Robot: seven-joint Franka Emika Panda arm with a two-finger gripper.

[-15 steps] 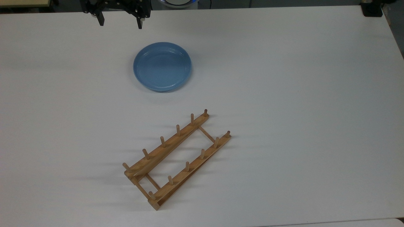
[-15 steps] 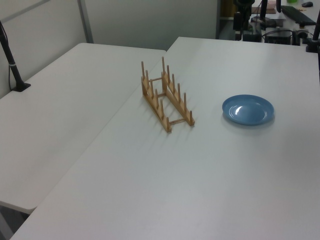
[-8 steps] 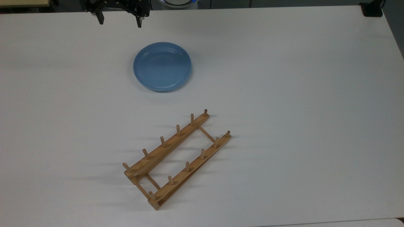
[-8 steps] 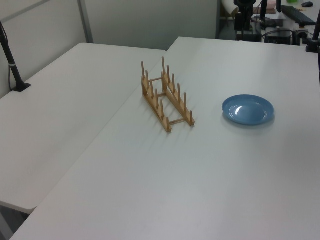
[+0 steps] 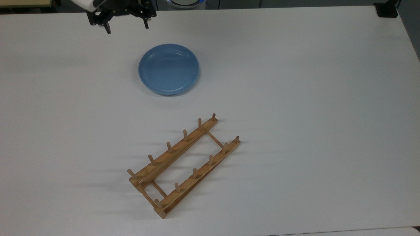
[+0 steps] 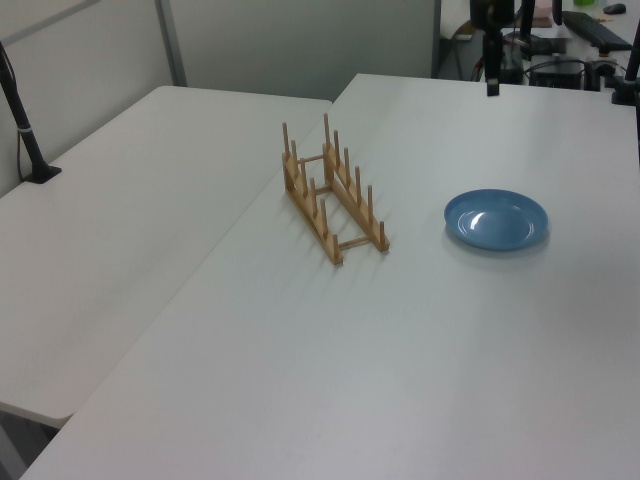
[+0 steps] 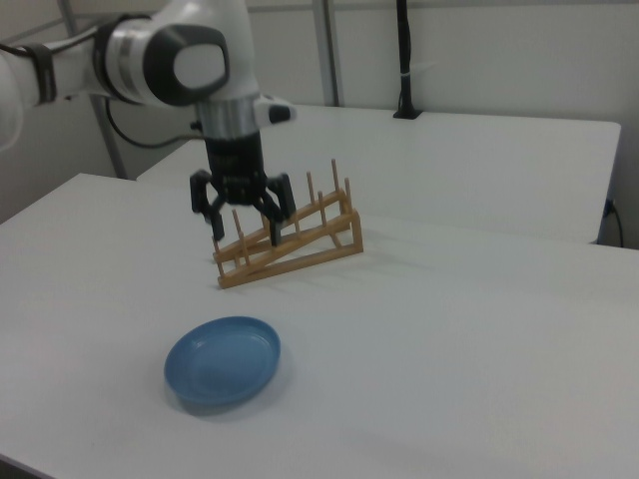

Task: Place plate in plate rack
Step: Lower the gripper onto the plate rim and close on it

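Plate rack: stands toward the worktop's near edge in the top view, pegs upright, slots free; long axis diagonal, near-left to far-right.
Plate: flat, rim up, farther back, well apart from the rack; unlifted.
Gripper: above the far edge, beyond the plate, fingers spread, holding nothing; likely poised to approach the rim.

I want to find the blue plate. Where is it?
The plate lies flat on the white table, above the wooden rack in the top view, apart from it and below the gripper.
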